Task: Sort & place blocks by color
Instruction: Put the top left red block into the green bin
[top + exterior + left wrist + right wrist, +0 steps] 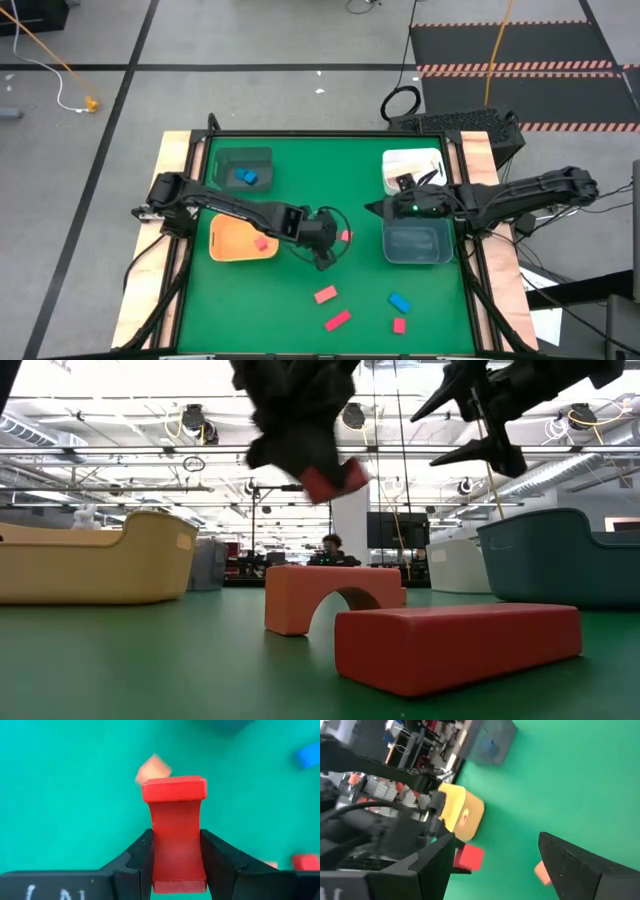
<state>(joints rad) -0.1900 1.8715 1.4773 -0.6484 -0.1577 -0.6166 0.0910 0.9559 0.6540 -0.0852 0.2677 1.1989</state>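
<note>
My left gripper (332,240) hangs over the middle of the green table, just right of the orange bin (228,243), and is shut on a red block (175,835). In the low view that red block (335,480) floats well above the table. One red block (262,243) lies inside the orange bin, and a blue block (247,177) lies in the dark green bin (243,158). My right gripper (378,208) stands open and holds nothing, above the far left corner of the grey-blue bin (417,243). My left gripper pinches the red block's two opposite sides (156,851) between its two fingers (140,860). The fingers slant down from the table's left. The block's far end (174,789) sticks out past the fingertips. The block is lifted clear of the table.
Loose on the near part of the table lie an orange arch block (335,595), a red bar (455,640), a blue block (400,301) and a small red block (399,325). A white bin (412,165) stands at the far right.
</note>
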